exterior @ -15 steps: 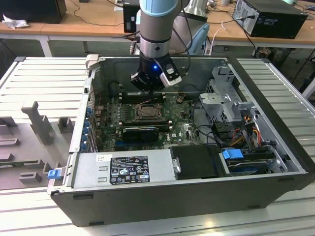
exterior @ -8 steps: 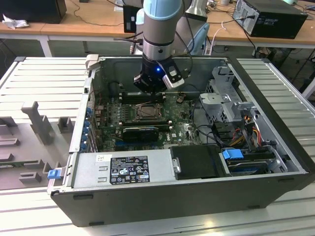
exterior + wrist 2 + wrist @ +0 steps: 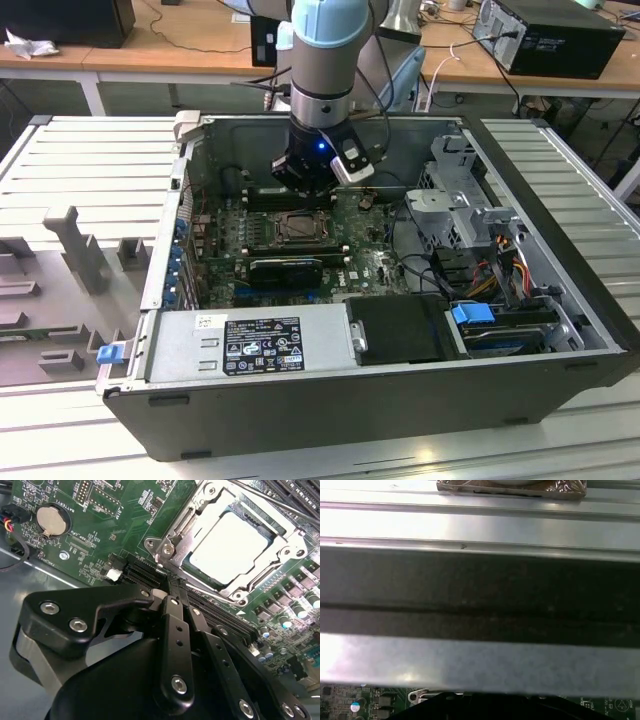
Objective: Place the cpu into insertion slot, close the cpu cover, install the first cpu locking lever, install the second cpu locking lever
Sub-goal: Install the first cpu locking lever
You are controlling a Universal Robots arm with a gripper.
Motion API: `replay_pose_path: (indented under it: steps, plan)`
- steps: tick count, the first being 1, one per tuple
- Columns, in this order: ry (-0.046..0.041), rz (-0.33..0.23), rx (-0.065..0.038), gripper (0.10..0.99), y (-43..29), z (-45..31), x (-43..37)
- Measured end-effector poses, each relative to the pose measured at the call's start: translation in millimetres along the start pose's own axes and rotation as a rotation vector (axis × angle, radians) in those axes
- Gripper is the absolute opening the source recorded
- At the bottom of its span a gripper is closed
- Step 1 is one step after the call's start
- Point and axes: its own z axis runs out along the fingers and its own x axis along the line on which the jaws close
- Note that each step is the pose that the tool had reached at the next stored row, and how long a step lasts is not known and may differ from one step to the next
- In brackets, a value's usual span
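case: open computer case (image 3: 330, 400) on ribbed surface (image 3: 90, 170), green board inside | socket: cpu (image 3: 227, 547) lies flat in insertion slot (image 3: 301, 228), cpu cover (image 3: 187, 527) down around it | pincer (image 3: 172, 587): narrow, tips together, gripping nothing visible, just beside the cover's corner, above long black slots (image 3: 142, 572) | nearby: coin battery (image 3: 51, 521)

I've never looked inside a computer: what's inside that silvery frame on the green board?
The cpu, its pale face showing through the window of the cover. The cover overlaps its edges; the slot underneath is hidden.
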Motion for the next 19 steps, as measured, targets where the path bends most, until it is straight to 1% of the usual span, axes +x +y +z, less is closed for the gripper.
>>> replay_pose_path:
  steps: [6,19]
  plan:
    - [0.0003,-0.001,0.0,0.106,-0.2,1.5,-0.1]
    - [0.0003,-0.001,0.003,0.106,-2.4,1.6,0.0]
